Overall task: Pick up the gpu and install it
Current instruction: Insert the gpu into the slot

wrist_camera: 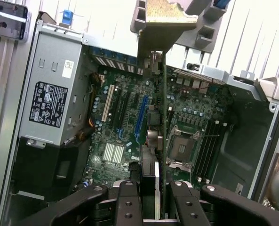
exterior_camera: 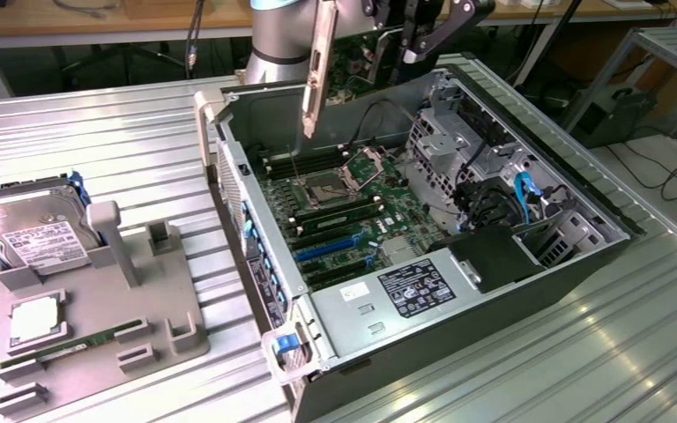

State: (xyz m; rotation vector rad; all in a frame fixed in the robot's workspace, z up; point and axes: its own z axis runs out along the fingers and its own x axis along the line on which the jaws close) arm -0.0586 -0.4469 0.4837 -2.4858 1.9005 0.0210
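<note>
My gripper (exterior_camera: 415,35) hangs above the far end of the open computer case (exterior_camera: 230,167), shut on the gpu (exterior_camera: 314,88). The card is held on edge, its long pale metal bracket pointing down over the case's far left corner. In the wrist view the gpu (wrist_camera: 152,44) runs edge-on away from my gripper (wrist_camera: 151,200), and the black fingers (wrist_camera: 129,205) clamp it from both sides. Below it lies the green motherboard (wrist_camera: 120,141) with a blue expansion slot (wrist_camera: 139,117) beside the card's line. The same blue slots (exterior_camera: 321,248) sit mid-board in the exterior view.
Inside the case are a grey power supply (exterior_camera: 400,295), a CPU socket (exterior_camera: 321,189) and a drive cage with cables (exterior_camera: 497,189). At the exterior view's left, a grey fixture (exterior_camera: 92,335) holds a hard drive (exterior_camera: 27,233) and a green memory stick (exterior_camera: 63,349).
</note>
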